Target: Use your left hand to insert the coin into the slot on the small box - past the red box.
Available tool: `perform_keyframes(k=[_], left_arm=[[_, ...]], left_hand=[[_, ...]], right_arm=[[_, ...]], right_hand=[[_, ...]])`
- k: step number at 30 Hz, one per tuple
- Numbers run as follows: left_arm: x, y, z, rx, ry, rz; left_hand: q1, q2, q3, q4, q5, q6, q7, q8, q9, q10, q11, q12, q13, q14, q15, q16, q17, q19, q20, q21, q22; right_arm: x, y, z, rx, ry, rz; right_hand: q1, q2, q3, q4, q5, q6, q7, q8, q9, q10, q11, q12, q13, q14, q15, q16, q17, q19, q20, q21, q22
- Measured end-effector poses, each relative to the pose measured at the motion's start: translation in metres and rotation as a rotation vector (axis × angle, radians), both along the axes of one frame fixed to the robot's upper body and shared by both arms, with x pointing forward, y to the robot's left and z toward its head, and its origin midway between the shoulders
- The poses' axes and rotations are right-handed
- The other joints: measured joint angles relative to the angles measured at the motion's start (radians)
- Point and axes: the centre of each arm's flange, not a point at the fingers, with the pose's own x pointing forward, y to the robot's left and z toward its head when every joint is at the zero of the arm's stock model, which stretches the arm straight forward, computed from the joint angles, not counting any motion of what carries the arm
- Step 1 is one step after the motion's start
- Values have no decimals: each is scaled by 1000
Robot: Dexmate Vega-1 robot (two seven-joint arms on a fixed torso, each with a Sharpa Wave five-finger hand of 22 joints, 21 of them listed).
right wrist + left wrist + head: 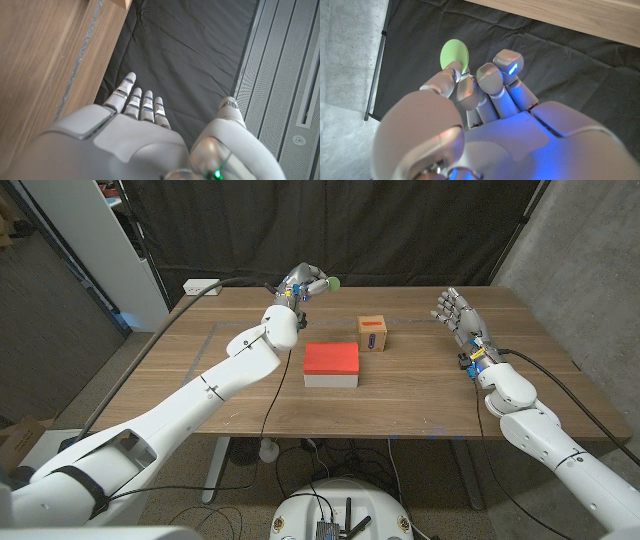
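The coin (333,282) is a pale green disc, pinched at its edge between the fingertips (451,79) of the left hand (303,283), which hangs raised near the table's far edge, beyond and to the left of the small box (373,333). In the left wrist view most of the disc's round face (454,55) stands clear above the grip, so only its lower rim is caught. It looks like thin, stiff, light plastic, likely smooth and apt to slip or twist if the pinch shifts. A hold on the rim, as here, seems the right one, since it leaves the free edge to go into the slot first. A disc has no long axis to speak of. What counts is its plane, and from the head view it sticks out of the fingers toward the small box's side, though I cannot tell its exact tilt.

The small box is brown card with a red slot strip (371,325) on top, running left to right as I judge it. The red box (331,364) sits just in front of it and slightly left, nearer the robot, on the wooden table (430,395). The coin's plane would need lining up with that strip.

Well to the right of the small box, the right hand (455,312) is held level with fingers spread, holding nothing.
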Motion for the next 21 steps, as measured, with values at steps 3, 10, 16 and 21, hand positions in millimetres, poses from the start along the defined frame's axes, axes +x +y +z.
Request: perform_keyframes(k=[3, 10, 16, 21], left_arm=[[1, -4, 2, 21, -4, 7], [3, -14, 8, 77, -17, 21], [5, -23, 12, 119, -25, 30], [8, -31, 16, 160, -29, 37]], left_hand=[[0, 0, 0, 0, 0, 1, 0, 0, 0, 0, 0, 0, 2, 0, 0, 0, 2, 0, 0, 0, 0], [0, 0, 0, 0, 0, 1, 1, -4, 3, 0, 0, 0, 5, 0, 0, 0, 2, 0, 0, 0, 1], [0, 0, 0, 0, 0, 2, 2, -8, 3, 0, 0, 0, 7, 0, 0, 0, 2, 0, 0, 0, 5], [-4, -4, 0, 0, -2, 2, 2, -8, 3, 2, 2, 0, 7, 0, 0, 0, 2, 0, 0, 0, 5]], right_arm=[[0, -1, 0, 1, 0, 0], [0, -2, 0, 3, -1, -1], [0, -4, -1, 8, -1, -3], [1, -5, -2, 13, -1, -4]], right_hand=[[0, 0, 0, 0, 0, 0, 0, 0, 0, 0, 0, 0, 0, 0, 0, 0, 0, 0, 0, 0, 0], [0, 0, 0, 0, 0, 0, 0, 0, 0, 0, 0, 0, 0, 0, 0, 0, -2, 0, 0, 0, 0], [0, 0, 0, 0, 0, 0, 0, 0, 0, 0, 0, 0, 0, 0, 0, 0, -5, 0, 0, 0, 0], [0, 0, 0, 0, 0, 0, 0, 0, 0, 0, 0, 0, 0, 0, 0, 0, -5, 0, 0, 0, 0]])
